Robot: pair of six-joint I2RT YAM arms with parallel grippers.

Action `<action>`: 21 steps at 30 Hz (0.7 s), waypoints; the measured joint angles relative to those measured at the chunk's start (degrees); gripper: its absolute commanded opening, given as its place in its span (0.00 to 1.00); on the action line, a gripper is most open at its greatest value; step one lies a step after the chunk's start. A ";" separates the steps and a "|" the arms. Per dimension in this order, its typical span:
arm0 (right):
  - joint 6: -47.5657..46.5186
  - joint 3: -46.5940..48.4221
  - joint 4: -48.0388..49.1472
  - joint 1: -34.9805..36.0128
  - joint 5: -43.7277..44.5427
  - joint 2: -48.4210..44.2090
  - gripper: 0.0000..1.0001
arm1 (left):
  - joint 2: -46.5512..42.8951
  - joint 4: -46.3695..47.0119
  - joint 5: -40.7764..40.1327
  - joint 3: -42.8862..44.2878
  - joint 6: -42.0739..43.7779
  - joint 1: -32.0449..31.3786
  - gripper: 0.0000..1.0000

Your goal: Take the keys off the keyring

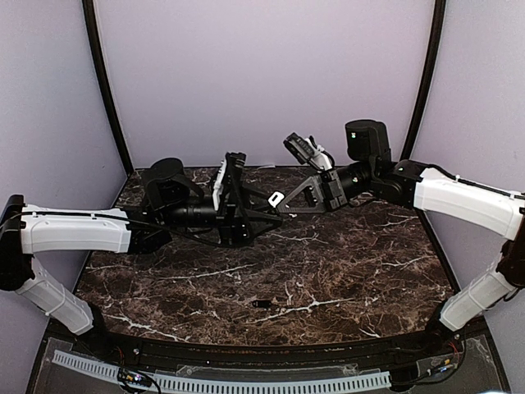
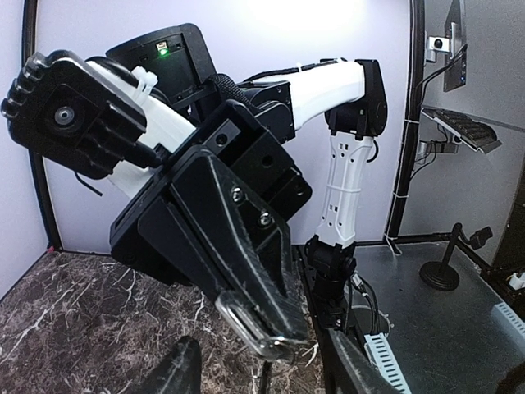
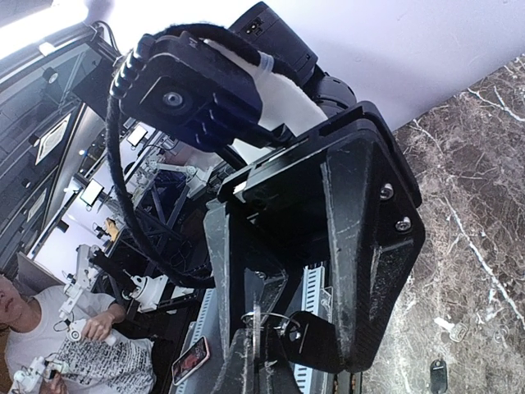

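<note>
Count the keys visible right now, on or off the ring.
3. Two loose keys lie on the table near its front edge. A dark-headed key hangs on the keyring, raised above the table. More may be hidden behind the fingers.

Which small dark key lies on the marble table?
The small dark key near the front edge, beside a silvery one; a third key hangs from the silvery ring held in mid-air.

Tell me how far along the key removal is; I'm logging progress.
Done: two loose keys appear to lie on the marble table. In hand: the right tool clamps the keyring in mid-air, with the left tool open around it. Left: a dark key seems to hang on the ring, so at least that one remains.
</note>
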 measured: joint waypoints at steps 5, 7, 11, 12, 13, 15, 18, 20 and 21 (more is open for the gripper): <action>0.15 0.00 -0.02 0.00 0.00 0.00 0.00 | 0.00 -1.73 0.42 0.13 1.05 0.00 0.38; 0.17 0.02 -0.02 0.00 0.02 0.00 0.00 | 0.00 -2.34 0.44 0.24 1.44 0.00 0.32; 0.26 0.00 -0.04 0.00 0.02 0.00 0.00 | 0.00 -3.48 0.37 0.55 2.36 0.00 0.22; 0.33 0.02 -0.04 0.00 0.02 0.00 0.00 | 0.00 -3.52 0.33 0.63 2.56 0.00 0.19; 0.33 0.02 -0.07 0.00 0.02 0.00 0.00 | 0.00 -3.54 0.35 0.66 2.62 0.00 0.17; 0.35 0.00 -0.07 0.00 0.04 0.00 0.00 | 0.00 -3.54 0.33 0.68 2.78 0.00 0.11; 0.35 0.02 -0.09 0.00 0.04 0.00 0.00 | 0.00 -3.63 0.22 0.68 3.02 0.00 0.03; 0.35 0.00 -0.17 0.00 0.04 0.00 0.00 | 0.00 -3.89 0.04 0.68 3.21 0.00 0.00; 0.35 0.00 -0.28 0.00 0.02 0.00 0.00 | 0.00 -3.93 -0.04 0.68 3.34 0.00 0.00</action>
